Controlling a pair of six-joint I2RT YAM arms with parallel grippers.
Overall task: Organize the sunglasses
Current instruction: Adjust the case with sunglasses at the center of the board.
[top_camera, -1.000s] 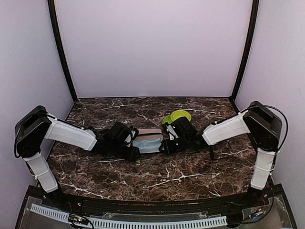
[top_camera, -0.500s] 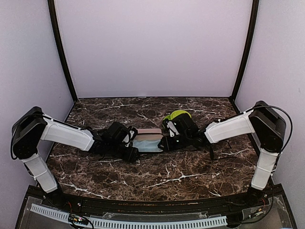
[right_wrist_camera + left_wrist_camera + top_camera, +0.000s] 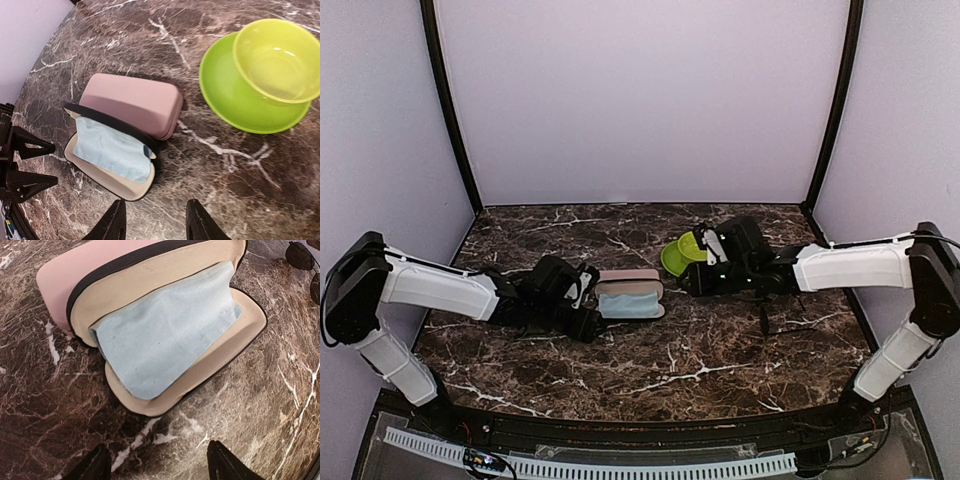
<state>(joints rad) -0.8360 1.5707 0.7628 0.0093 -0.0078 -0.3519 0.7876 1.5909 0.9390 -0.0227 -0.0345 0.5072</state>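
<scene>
Black-wire sunglasses (image 3: 301, 255) are judged light and fragile, best held at the bridge; left gripper (image 3: 160, 467) and right gripper (image 3: 156, 222) are spread, empty.

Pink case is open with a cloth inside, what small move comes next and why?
Probably send the right end effector toward the dark sunglasses on the table beside the pink case: the case lies open holding only a blue cloth, and that end effector is open and empty.
</scene>
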